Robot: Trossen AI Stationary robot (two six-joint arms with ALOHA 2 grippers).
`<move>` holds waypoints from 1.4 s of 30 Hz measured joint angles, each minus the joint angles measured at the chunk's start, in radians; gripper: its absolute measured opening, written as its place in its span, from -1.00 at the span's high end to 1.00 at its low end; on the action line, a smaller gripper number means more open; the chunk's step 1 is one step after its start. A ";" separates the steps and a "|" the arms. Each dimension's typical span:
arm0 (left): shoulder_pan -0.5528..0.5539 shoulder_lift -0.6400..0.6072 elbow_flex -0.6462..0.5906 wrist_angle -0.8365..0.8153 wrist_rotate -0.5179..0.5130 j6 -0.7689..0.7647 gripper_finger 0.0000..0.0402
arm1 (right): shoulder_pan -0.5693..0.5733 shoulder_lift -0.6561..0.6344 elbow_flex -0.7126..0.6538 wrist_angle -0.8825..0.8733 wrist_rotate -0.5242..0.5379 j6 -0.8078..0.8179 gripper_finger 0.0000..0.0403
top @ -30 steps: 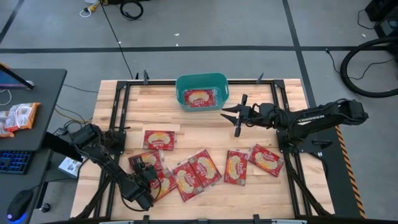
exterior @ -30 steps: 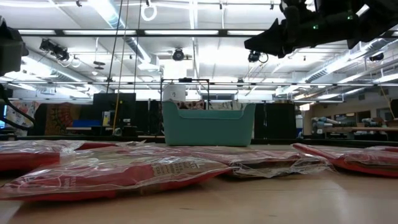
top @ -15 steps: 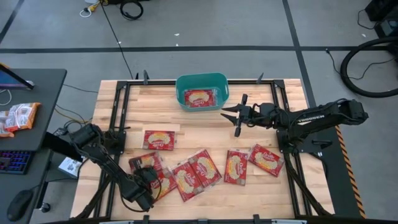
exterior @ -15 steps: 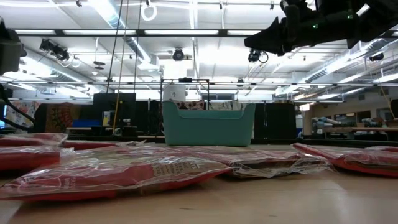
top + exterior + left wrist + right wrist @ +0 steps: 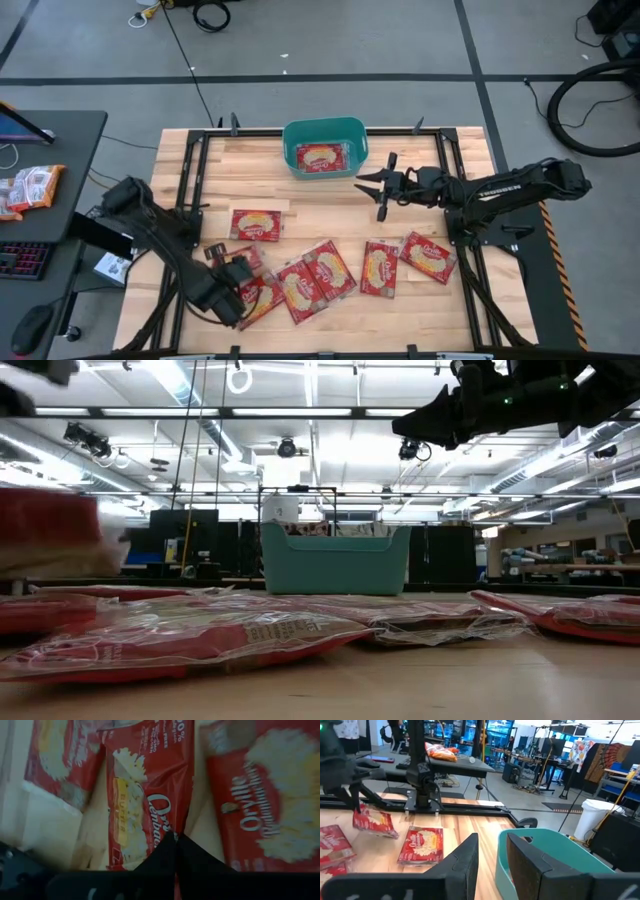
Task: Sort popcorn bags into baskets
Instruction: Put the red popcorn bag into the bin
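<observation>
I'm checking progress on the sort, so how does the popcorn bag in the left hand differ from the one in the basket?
The popcorn bag in the left hand is pinched at its edge and lifted off the table, tilted; the popcorn bag in the basket lies flat, untouched. The first hangs over the loose pile; the second sits inside the teal basket. Both are red with a pale popcorn picture.

At table height, several red popcorn bags point(image 5: 190, 645) in clear wrap lie flat across the wooden table point(image 5: 420, 685), with a teal tub point(image 5: 335, 559) standing behind them. A blurred red bag point(image 5: 45, 540) hangs above the table, clear of the others. A dark gripper point(image 5: 440, 420) hovers up high to the right of the tub.
</observation>
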 joint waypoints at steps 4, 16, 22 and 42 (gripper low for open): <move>0.059 -0.067 0.029 -0.008 -0.060 0.082 0.99 | 0.009 0.009 0.000 -0.006 0.000 0.013 0.47; 0.306 -0.103 0.069 0.092 -0.224 0.592 1.00 | 0.043 0.009 0.000 -0.114 0.009 0.126 0.47; 0.432 -0.103 0.069 0.223 -0.266 0.848 1.00 | 0.073 0.009 0.000 -0.187 0.011 0.204 0.47; 0.842 -0.089 0.069 0.789 -0.184 1.428 0.99 | 0.245 0.009 0.000 -0.360 0.181 0.429 0.47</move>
